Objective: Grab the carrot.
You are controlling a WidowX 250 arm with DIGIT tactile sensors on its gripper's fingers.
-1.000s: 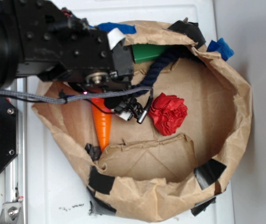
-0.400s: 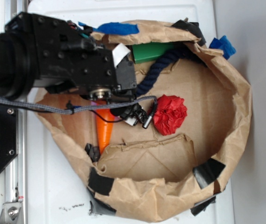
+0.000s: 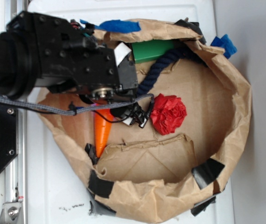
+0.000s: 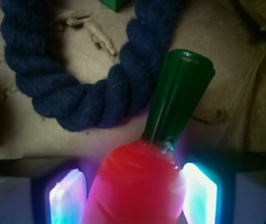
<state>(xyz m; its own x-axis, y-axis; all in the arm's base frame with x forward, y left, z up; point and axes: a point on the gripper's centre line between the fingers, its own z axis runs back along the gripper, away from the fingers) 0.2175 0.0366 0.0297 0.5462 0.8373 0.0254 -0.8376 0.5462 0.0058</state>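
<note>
Over the last second the black robot arm has slid down and slightly right over the crumpled brown paper bag (image 3: pixel 226 93), so the gripper (image 4: pixel 132 191) now straddles the glossy orange tapered toy carrot (image 3: pixel 101 130) at its thick end. In the wrist view the two glowing fingers (image 4: pixel 67 196) stand apart, just beside the carrot's flanks, the right one nearly touching; the dark green stem cap (image 4: pixel 178 95) points toward the navy twisted rope (image 4: pixel 91 93). Closing looks like the next step. The red crumpled paper flower (image 3: pixel 169 113) lies nearby. No writing or brand is legible
</note>
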